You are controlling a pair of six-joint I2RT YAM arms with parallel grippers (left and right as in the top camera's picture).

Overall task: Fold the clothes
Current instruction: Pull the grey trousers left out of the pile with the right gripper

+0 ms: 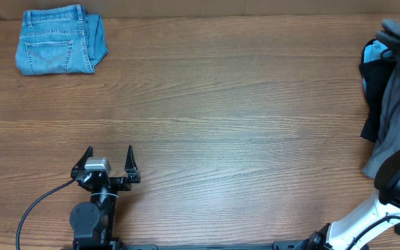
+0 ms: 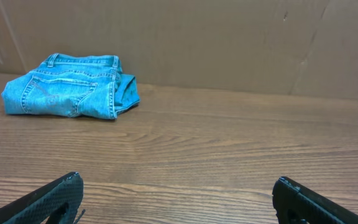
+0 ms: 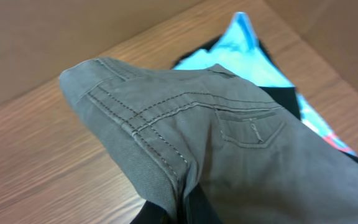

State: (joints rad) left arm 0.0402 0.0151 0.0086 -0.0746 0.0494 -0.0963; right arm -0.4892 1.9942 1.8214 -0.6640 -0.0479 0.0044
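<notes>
The grey woven garment (image 1: 399,111) lies at the table's right edge, on top of black and light-blue clothes. In the right wrist view the grey garment (image 3: 229,149) fills much of the frame, with stitched seams and a small pocket. Its cloth bunches into a fold at the bottom centre, where my right gripper (image 3: 185,211) is shut on it; the fingers are mostly hidden by cloth. The right arm (image 1: 394,201) enters at the lower right. My left gripper (image 1: 110,158) is open and empty at the lower left, over bare wood; its fingertips show in the left wrist view (image 2: 179,193).
Folded blue denim jeans (image 1: 60,39) lie at the far left corner, also in the left wrist view (image 2: 70,86). A black garment (image 1: 373,76) and a light-blue one (image 3: 253,50) lie under the grey one. A brown cardboard wall (image 2: 229,37) backs the table.
</notes>
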